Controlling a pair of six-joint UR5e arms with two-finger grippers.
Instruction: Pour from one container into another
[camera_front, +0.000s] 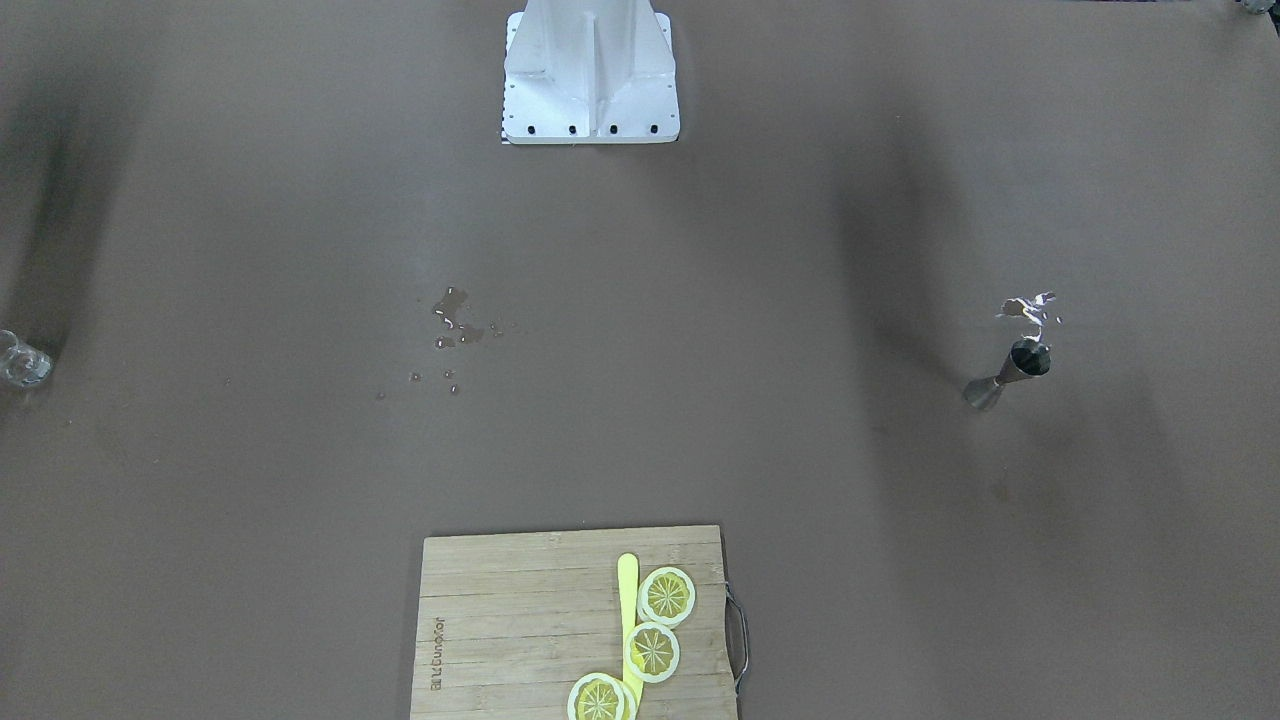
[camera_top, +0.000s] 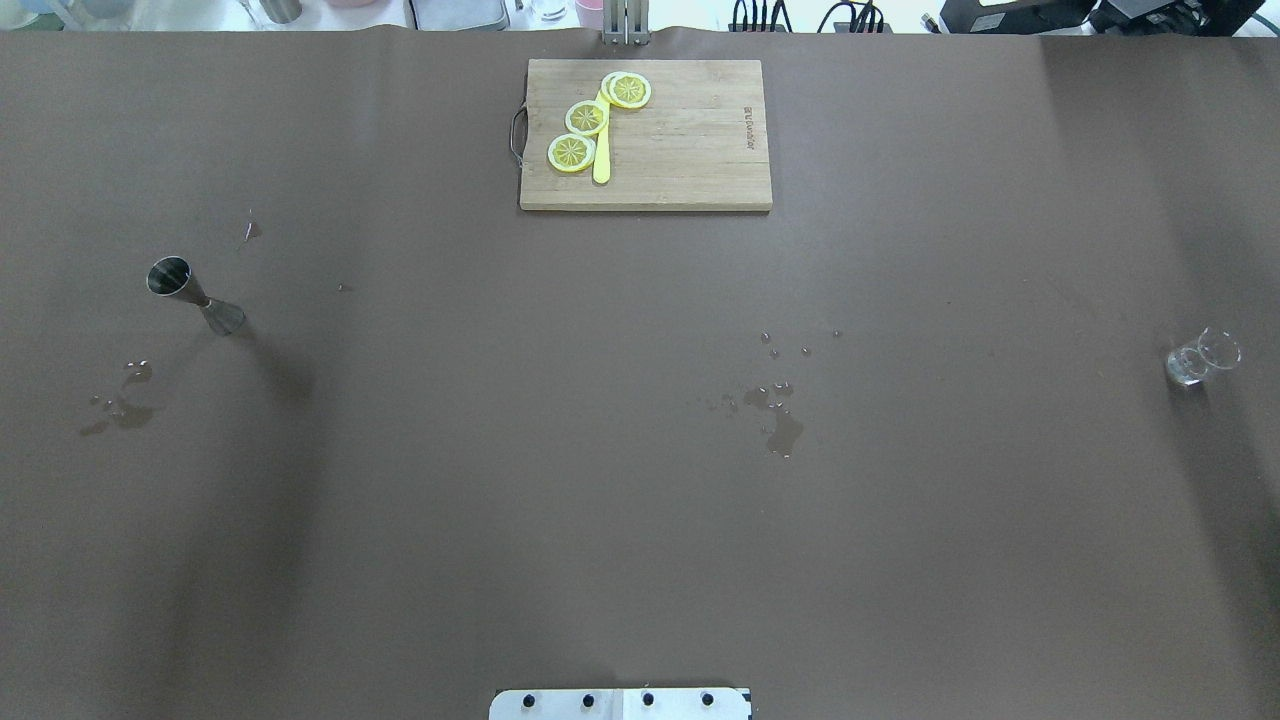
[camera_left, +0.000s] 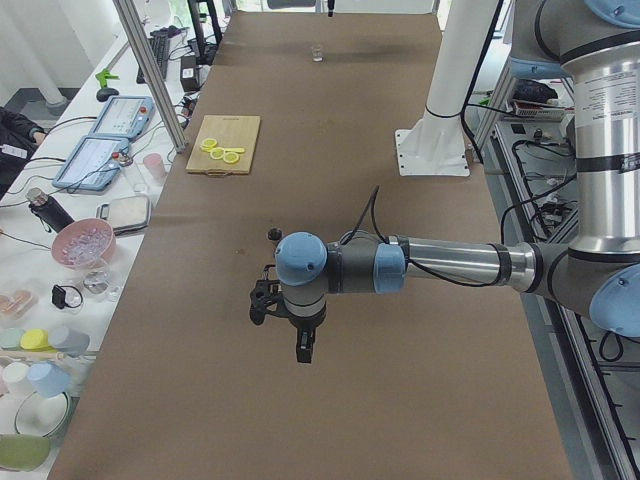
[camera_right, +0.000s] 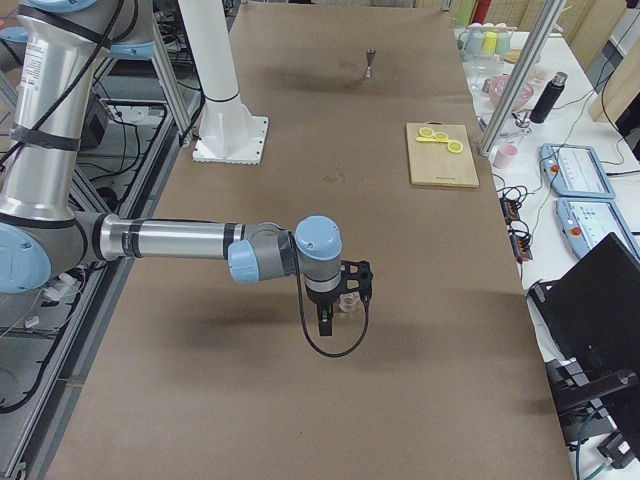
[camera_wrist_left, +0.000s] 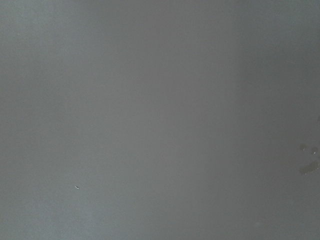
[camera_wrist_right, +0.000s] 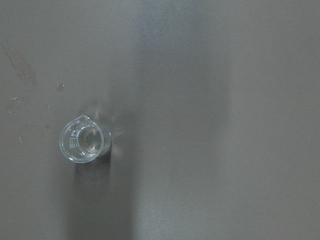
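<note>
A steel jigger (camera_front: 1010, 372) (camera_top: 190, 293) stands upright on the brown table on my left side. A small clear glass beaker (camera_top: 1200, 357) (camera_front: 22, 362) stands far out on my right side. In the right wrist view the beaker (camera_wrist_right: 82, 141) sits at lower left, seen from straight above. My left gripper (camera_left: 303, 352) hangs above the table near the jigger's end and shows only in the exterior left view. My right gripper (camera_right: 322, 322) hovers over the beaker (camera_right: 348, 300) and shows only in the exterior right and left views. I cannot tell whether either gripper is open or shut.
A wooden cutting board (camera_top: 680, 150) with lemon slices (camera_top: 586, 118) and a yellow knife (camera_top: 602, 160) lies at the far middle edge. Water spills (camera_top: 780, 420) mark the centre, and more spilled water (camera_top: 120, 405) lies near the jigger. The robot base (camera_front: 590, 70) stands at the near edge.
</note>
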